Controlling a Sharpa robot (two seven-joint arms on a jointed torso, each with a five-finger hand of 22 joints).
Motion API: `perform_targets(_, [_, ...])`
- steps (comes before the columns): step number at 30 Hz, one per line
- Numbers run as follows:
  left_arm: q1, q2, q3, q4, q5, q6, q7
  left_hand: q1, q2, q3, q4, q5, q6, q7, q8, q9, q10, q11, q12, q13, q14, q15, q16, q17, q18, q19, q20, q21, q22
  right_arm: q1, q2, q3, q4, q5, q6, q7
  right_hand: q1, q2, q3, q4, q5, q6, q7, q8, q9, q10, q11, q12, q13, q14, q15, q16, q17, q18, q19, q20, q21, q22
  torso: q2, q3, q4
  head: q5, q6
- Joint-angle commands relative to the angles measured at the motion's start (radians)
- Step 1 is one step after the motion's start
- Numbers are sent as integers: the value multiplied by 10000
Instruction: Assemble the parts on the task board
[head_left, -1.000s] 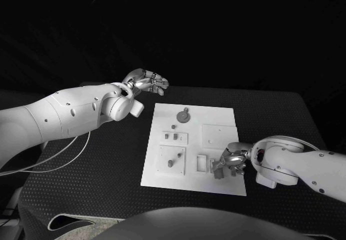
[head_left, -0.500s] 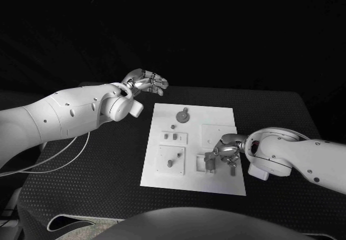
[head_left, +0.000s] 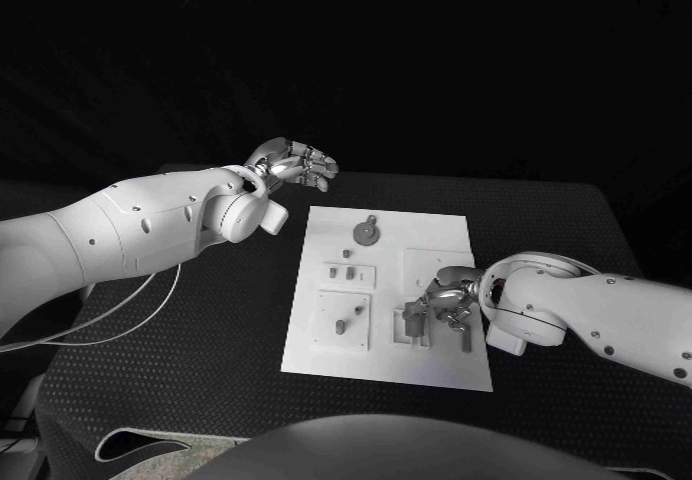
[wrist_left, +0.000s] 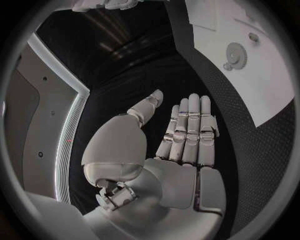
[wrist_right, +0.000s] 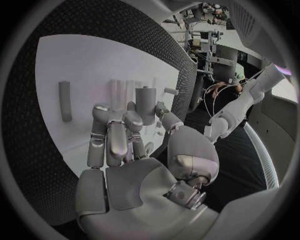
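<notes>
Two silver hands are sharing the work unevenly at a black desk, where the white task board is lying flat in the middle. The right hand is reaching over the board's near right part, its fingers curling around a grey cylindrical part that is lying on its side at their tips; the head view is showing the same part sitting at a small white fixture on the board. Whether the fingers are actually pinching the piece or only closing in beside it is not something these pictures settle. The left hand is hovering well clear of the board beyond its far left corner, its fingers stretched out straight and side by side, holding nothing. Elsewhere on the board, a round gear-like part is resting near the far edge, two small parts are sitting at the block below it, and a short peg is standing in the near left plate. A slim grey bar is lying beside the right hand. Judging by the pose, the step in hand appears to be seating the cylindrical part in its fixture; the next move is likely calling for a firm pinch, a lengthwise alignment and a steady downward push.
</notes>
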Motion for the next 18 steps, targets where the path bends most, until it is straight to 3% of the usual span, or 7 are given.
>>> perform_targets(1, [14,26,9,18,53,144,53,-89,6,-34,8,43,-50,-19,42,-9,-53,-16,-1,-15,51,14,-55,15,1,-33,30,20,-11,-51,58,-5,-13,-15,453,-89,-122,2,-11,81,43,434,196,-62,-20,-3,-18,-43,5,-41,-66,-40,0,226,-11,22,24,181,0,6,1,24,2])
perform_targets(18, [14,29,9,24,53,151,46,-97,6,-34,14,43,-50,-20,45,-12,-56,-15,-1,-17,52,15,-67,29,1,-34,30,20,-18,-201,194,-15,-190,-100,319,-85,-315,-40,7,150,42,436,200,-104,-42,-37,-15,-71,5,-65,-65,-53,-9,226,-34,19,18,184,-1,3,-3,57,2])
